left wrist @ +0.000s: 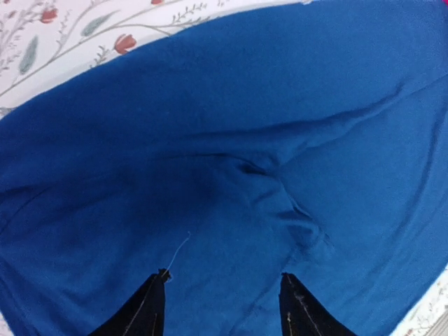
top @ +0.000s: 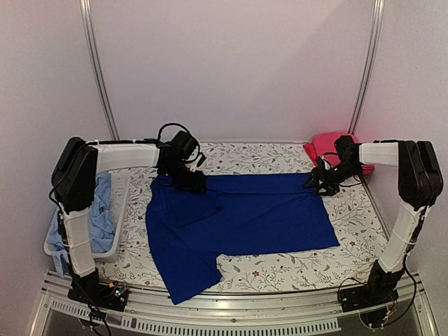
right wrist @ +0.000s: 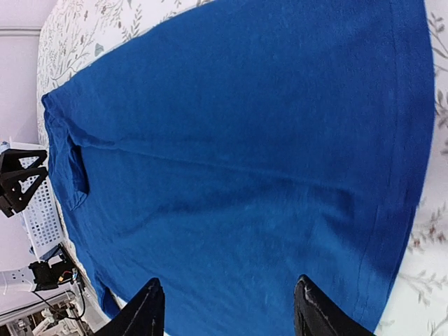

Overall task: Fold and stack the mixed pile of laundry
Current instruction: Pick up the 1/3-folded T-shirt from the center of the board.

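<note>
Black fingertips [left wrist: 150, 308] frame the bottom of my left wrist view, standing apart with nothing pinched between them. The left end effector [left wrist: 224, 280] hovers just over rumpled blue cloth, with a loose thread trailing by one tip. The right end effector [right wrist: 228, 283] is likewise spread and empty, above a smoother stretch near the hem.

From overhead, the royal-blue shirt [top: 238, 217] lies spread across the middle of the worktop [top: 280, 269], with one sleeve poking toward the arm bases at the near left. My two end effectors sit over its far corners, one at each end. I read that placing as a way to pull the back edge straight so the body lies flat before any fold. The cloth is smooth at the right end, but creases bunch under the left one, so I would tidy that side first.

The red-pink garment [top: 325, 147] lies folded at the far right corner behind the right arm, and the light-blue shirt [top: 101, 203] hangs in the white basket [top: 120, 196] at the left edge. Both seem parked clear of the folding area, the light-blue one waiting its turn. Only the red-pink garment is folded so far.
</note>
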